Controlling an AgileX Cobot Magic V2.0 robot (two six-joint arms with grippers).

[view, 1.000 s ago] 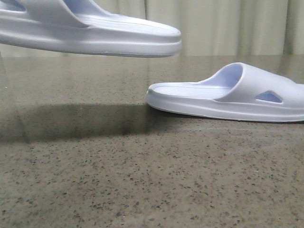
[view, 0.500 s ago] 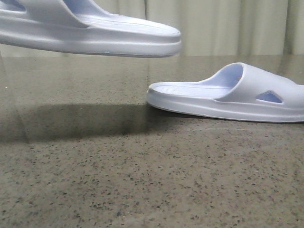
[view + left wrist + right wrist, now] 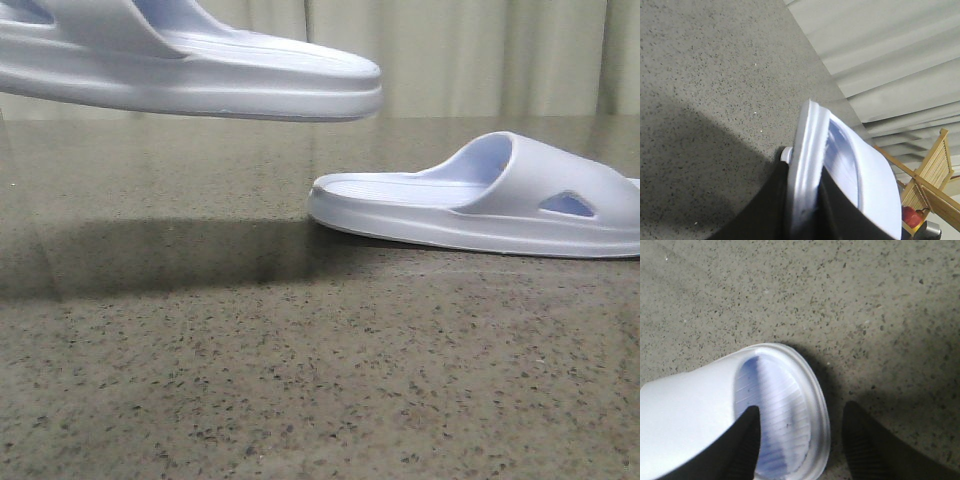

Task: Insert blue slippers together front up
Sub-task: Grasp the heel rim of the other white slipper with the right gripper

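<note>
One pale blue-white slipper (image 3: 190, 75) hangs above the table at the upper left of the front view. My left gripper (image 3: 807, 220) is shut on its sole edge (image 3: 807, 160), one black finger on each side. The other slipper (image 3: 480, 200) lies flat on the table at the right, its footbed end pointing left. My right gripper (image 3: 802, 440) is open and straddles the rim at that slipper's footbed end (image 3: 815, 405): one finger (image 3: 747, 440) is over the ribbed footbed, the other is beside the slipper over the table. Neither gripper shows in the front view.
The table is a speckled grey-brown stone top (image 3: 300, 380). A pale curtain (image 3: 470, 50) hangs behind it. A wooden rack (image 3: 932, 175) and a red object (image 3: 910, 216) show beyond the table in the left wrist view.
</note>
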